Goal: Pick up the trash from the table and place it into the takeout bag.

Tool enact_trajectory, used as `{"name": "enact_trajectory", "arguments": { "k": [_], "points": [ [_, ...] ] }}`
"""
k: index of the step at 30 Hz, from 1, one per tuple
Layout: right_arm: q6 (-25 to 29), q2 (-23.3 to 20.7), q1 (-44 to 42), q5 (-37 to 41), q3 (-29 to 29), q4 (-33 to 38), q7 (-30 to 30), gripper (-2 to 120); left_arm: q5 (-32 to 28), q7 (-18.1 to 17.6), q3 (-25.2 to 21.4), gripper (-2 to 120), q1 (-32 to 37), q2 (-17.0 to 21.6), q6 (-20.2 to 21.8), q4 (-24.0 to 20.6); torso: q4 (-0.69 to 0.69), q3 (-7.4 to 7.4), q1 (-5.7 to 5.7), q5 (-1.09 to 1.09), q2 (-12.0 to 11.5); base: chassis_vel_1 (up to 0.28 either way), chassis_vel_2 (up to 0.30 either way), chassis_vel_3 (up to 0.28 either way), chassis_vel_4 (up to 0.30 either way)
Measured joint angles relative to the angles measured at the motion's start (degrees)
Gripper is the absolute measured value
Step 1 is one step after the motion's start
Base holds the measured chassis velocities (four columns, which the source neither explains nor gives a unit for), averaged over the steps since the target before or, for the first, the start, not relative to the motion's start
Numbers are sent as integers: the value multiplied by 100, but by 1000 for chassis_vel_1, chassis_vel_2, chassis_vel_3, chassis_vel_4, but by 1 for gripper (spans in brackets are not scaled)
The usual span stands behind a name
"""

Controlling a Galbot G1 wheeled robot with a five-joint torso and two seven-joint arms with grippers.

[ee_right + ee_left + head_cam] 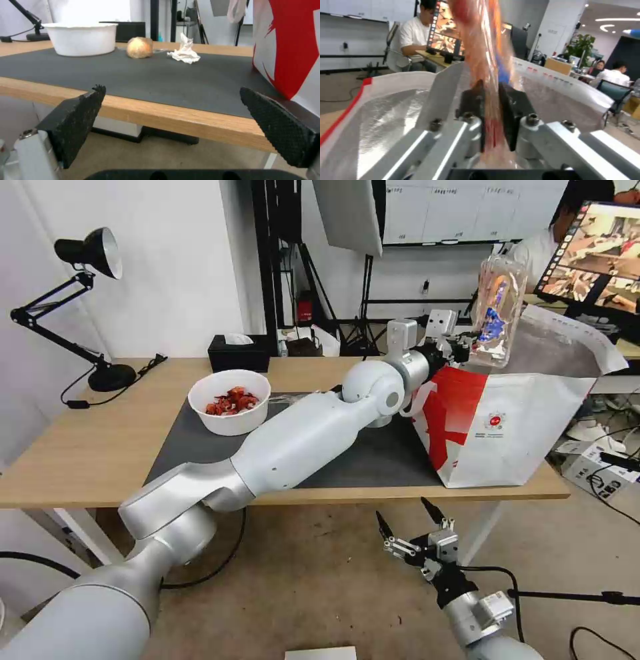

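A long light-wood table (80, 453) with a dark grey mat (140, 75) carries a boxy red-and-white takeout bag (507, 437) at its right end, foil lining open to the ceiling. Reaching across from the robot's left, the left gripper (467, 347) pinches the lower edge of a clear plastic clamshell tray (497, 310) and holds it upright just above the bag's mouth — the pads (511, 110) squeezed nearly together on thin plastic. The tray looks light, thin-walled and slick, likely to flex or slip if gripped anywhere but its rim. Left on the mat are a white bowl of red scraps (230, 401), rigid and best taken at its lip, a clear bag with a yellowish lump (140, 47) and a crumpled white tissue (184, 51) — both soft, featherweight, graspable anywhere. The right gripper (412, 527) points level in front of the table's front edge, jaws wide apart and holding nothing.
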Motion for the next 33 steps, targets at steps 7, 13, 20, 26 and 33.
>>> {"name": "enact_trajectory", "arguments": {
  "k": [7, 13, 20, 26, 33],
  "points": [
    [-2, 0, -1, 1, 0, 18, -1, 100, -203, -23, -26, 42, -51, 7, 5, -71, 0, 0, 0, 0, 0, 0, 0, 0, 0],
    [-11, -2, -25, 2, 22, 73, -1, 100, -271, -82, -150, 64, -59, 63, 5, -217, -1, 0, 0, 0, 0, 0, 0, 0, 0],
    [-14, 50, -80, -16, 93, 139, 10, 100, -334, -177, -229, 89, 98, 463, -144, -537, 0, 0, 0, 0, 0, 0, 0, 0, 0],
    [-16, 79, -68, -42, 84, 213, 65, 100, -290, -182, -350, 99, 717, 1230, -268, -1138, 1, 0, 0, -2, 0, 0, 0, 0, 0],
    [-18, 68, -58, -57, 32, 281, 118, 100, -49, -174, -941, 100, 1655, 2262, -330, -2047, 2, 0, 0, -4, 0, 0, 0, 0, 0]
  ]
}}
